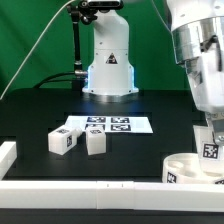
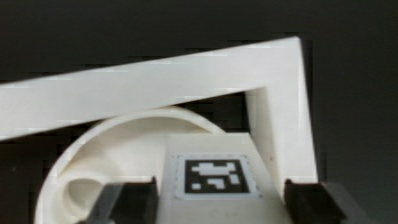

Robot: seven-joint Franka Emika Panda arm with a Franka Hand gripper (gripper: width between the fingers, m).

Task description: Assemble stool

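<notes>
My end effector grips a stool leg at the seat disc, tight against the border rails in the near right corner. To the left, a second leg and a third leg lie on open surface.

- Bright, even light from above falls on the matt black table top; shadows on it are faint and short.
- On the far part of that table, the glossy white robot base shows a bluish glow near its foot.
- The wrist view is soft and blocky; the short chunky white plastic leg is blurred, its white nearly washed out.
</notes>
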